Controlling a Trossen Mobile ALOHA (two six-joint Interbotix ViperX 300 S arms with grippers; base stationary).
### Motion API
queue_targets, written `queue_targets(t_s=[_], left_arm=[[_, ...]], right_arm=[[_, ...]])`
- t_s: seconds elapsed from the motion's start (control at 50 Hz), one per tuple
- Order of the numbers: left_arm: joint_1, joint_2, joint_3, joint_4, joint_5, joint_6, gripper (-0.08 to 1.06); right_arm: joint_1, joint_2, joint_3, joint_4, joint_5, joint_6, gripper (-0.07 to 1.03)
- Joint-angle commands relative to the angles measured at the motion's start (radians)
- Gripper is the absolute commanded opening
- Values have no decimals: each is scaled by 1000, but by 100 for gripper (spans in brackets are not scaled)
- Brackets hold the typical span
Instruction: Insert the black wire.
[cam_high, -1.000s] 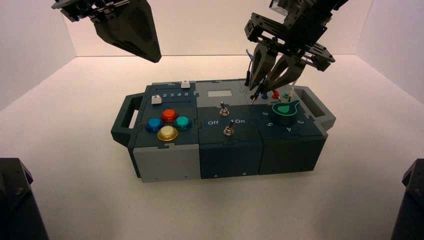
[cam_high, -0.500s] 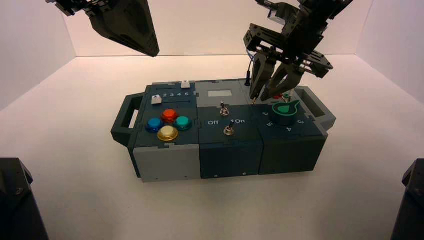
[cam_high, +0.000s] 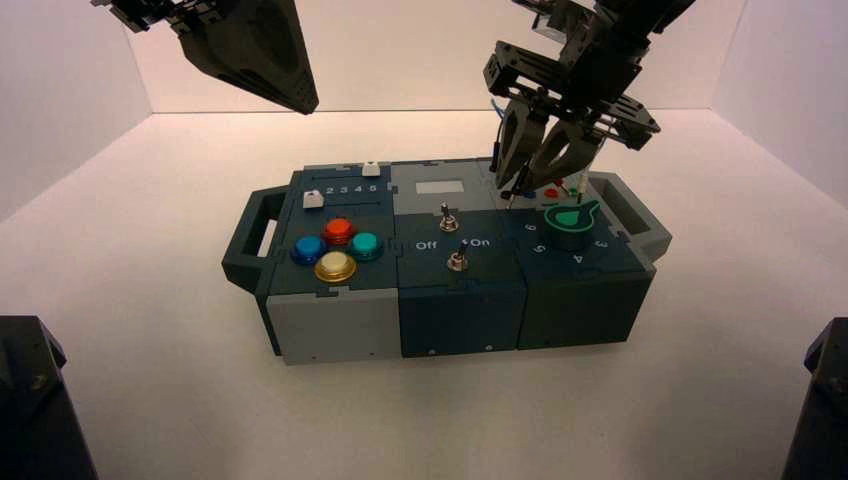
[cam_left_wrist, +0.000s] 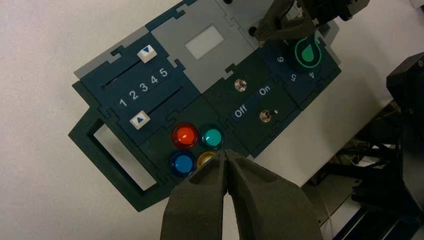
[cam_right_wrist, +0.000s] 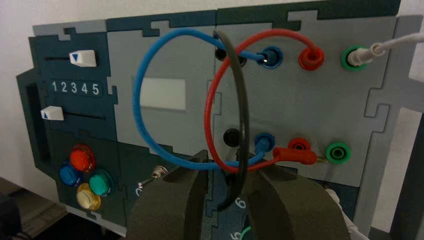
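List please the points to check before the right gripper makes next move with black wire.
1. Near black socket free: ok.
2. Black wire plug in that socket: not ok, outside it.
3. Right gripper closed on the plug: not ok, fingers apart, above the box's near right part.
4. Black wire's far end fully seated: cannot tell.
5. Left gripper away from sockets: ok, above the box's left part.

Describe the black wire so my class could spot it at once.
On the far right of the box, find the grey socket panel. The right gripper is over its near edge, where the black wire arches. It alone is dark; its neighbours are a red loop and a blue loop.
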Motion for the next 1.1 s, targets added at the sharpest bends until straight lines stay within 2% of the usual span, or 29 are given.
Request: queue_targets(t_s=[0.02, 0.38, 0.66, 0.72, 0.78, 0.92, 1.1], left_arm=[[-2, -6, -26, 2, -2, 2, -3], [-2, -6, -29, 2, 0, 2, -3], [-2, -8, -31, 5, 2, 2, -3], [-2, -8, -31, 6, 0, 2, -3], [-2, -8, -32, 6, 0, 2, -3], [-2, -8, -34, 8, 0, 2, -3], [-2, -3, -38, 9, 0, 2, -3]], right_arm=[[-2, -15, -25, 2, -3, 2, 32], [-2, -15, -25, -3, 6, 2, 31], [-2, -14, -26, -6, 9, 2, 26], [-2, -14, -26, -6, 9, 2, 22], [-2, -11, -26, -9, 6, 2, 12], [-2, -9, -26, -14, 2, 2, -2], [-2, -25, -28, -34, -5, 2, -2]])
